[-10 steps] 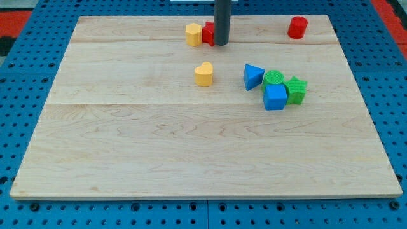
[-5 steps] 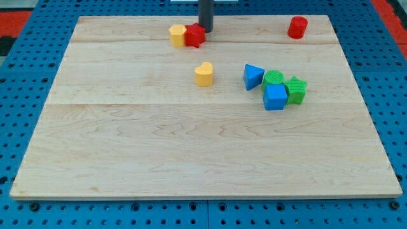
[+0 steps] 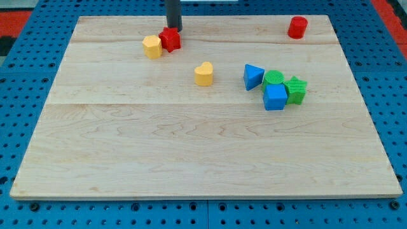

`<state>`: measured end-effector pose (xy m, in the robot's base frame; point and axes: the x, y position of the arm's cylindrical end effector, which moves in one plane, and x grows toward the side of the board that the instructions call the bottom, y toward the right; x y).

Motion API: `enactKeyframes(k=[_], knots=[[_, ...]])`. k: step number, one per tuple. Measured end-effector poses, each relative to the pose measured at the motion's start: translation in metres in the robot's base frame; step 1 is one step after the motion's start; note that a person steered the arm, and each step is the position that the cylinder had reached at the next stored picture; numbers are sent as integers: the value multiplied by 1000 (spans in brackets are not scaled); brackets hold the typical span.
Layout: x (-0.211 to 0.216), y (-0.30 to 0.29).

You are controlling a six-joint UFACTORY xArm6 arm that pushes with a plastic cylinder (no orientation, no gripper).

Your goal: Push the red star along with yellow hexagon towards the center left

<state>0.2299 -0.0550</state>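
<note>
Board: a pale wooden board (image 3: pixel 191 159) lies on a blue pegboard table (image 3: pixel 19 76); every block sits on the board.
Yellow heart: the yellow heart block (image 3: pixel 203 74) stands alone, below my tip and a little toward the view's right, apart from the red star.
Blue triangle: the blue triangle block (image 3: pixel 253 76) sits farther toward the view's right of the yellow heart, just beside the green round block.
Green round block: the green round block (image 3: pixel 274 78) is wedged between the blue triangle, the blue cube and the green star.
Blue cube: the blue cube (image 3: pixel 275 97) sits at the lower side of that cluster, touching the green star.
Green star: the green star block (image 3: pixel 296 90) is the cluster's rightmost piece, well away from my tip.
Red cylinder: the red cylinder (image 3: pixel 297 27) stands alone near the board's top edge, far toward the view's right of my tip.
Path: the board to the left of and below the yellow hexagon carries no block.
Rod: the dark rod comes down upright from the view's top edge.
My tip: my tip (image 3: pixel 173 29) sits just beyond the red star, at its upper edge, seemingly touching it.
Hold: the rod has nothing to grasp with; it only presses against the red star's side.
Red star: the red star (image 3: pixel 170 39) lies just in front of my tip.
Yellow hexagon: the yellow hexagon (image 3: pixel 152 46) touches the red star's left side, below and left of my tip.
</note>
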Motion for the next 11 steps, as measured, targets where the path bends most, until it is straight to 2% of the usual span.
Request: enactKeyframes(k=[3,5,9,10,11], knots=[[4,12],[21,11],[54,-68],[24,-71],[37,-92]])
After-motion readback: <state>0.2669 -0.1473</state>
